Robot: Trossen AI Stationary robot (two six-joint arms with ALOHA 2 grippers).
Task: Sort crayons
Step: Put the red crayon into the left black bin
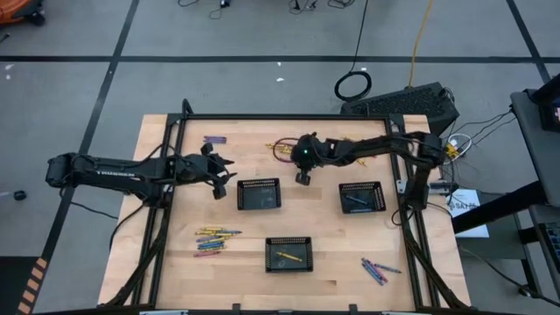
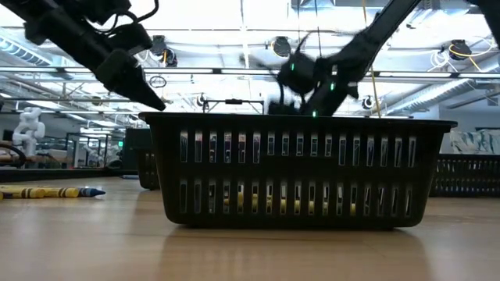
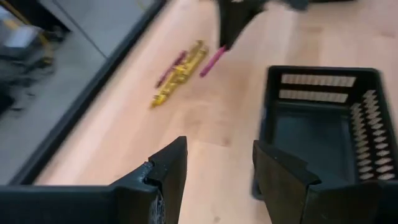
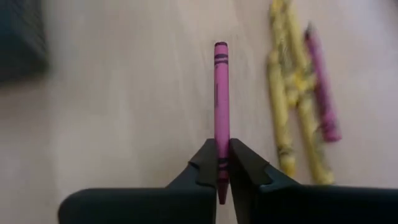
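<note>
My right gripper [image 1: 304, 178] is shut on a pink crayon [image 4: 220, 93] above the table, between the far pile of yellow and pink crayons [image 1: 284, 149] and the middle black mesh tray [image 1: 259, 194]. It also shows in the left wrist view [image 3: 231, 28], with the pink crayon [image 3: 212, 61] below it. My left gripper [image 1: 223, 181] is open and empty, just left of the middle tray [image 3: 323, 124]; its fingers [image 3: 217, 171] hover over bare wood. Other crayon piles lie flat on the table at the near left [image 1: 214, 241] and the near right [image 1: 376, 269]. My right gripper pinches the pink crayon near one end [image 4: 219, 163] between its two fingers. The crayon runs along the fingers and sticks out well past their tips. In the left wrist view it hangs slanted below the gripper, its free end [image 3: 205, 71] apparently clear of the table.
A right tray [image 1: 362, 197] holds a blue crayon and a near tray [image 1: 289, 254] holds a yellow one. A few purple crayons [image 1: 214, 139] lie at the far left. In the low view the near tray [image 2: 301, 168] fills the front; crayons [image 2: 51, 191] lie to its left.
</note>
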